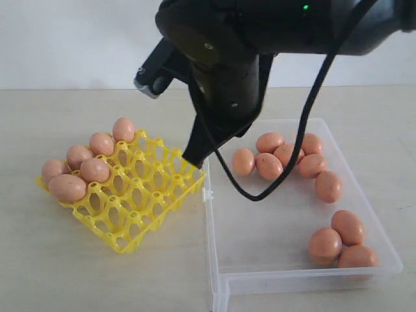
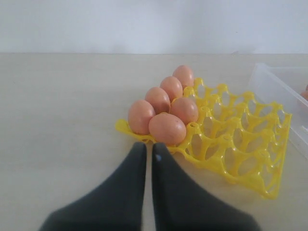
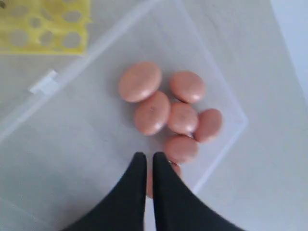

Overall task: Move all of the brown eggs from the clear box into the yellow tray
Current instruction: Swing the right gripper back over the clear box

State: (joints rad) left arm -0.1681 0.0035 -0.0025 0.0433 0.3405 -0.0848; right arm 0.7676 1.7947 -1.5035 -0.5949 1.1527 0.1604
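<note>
I'm counting six speckled brown eggs (image 2: 167, 128) in the yellow lattice tray (image 2: 250, 159) ahead of my closed, empty left gripper (image 2: 149, 150), with about ten waiting in the clear plastic box (image 3: 86, 144) under my closed right gripper (image 3: 149, 160).

The right arm (image 1: 227, 65), dark and bulky, fills the upper centre and upper right of the exterior view, angled downward, with a black cable (image 1: 305, 123) looping beneath it. In the wrist views, the left gripper (image 2: 149, 151) and the right gripper (image 3: 149, 159) each rise from the bottom centre, their fingers pressed nearly together with only a thin slit between them.
</note>
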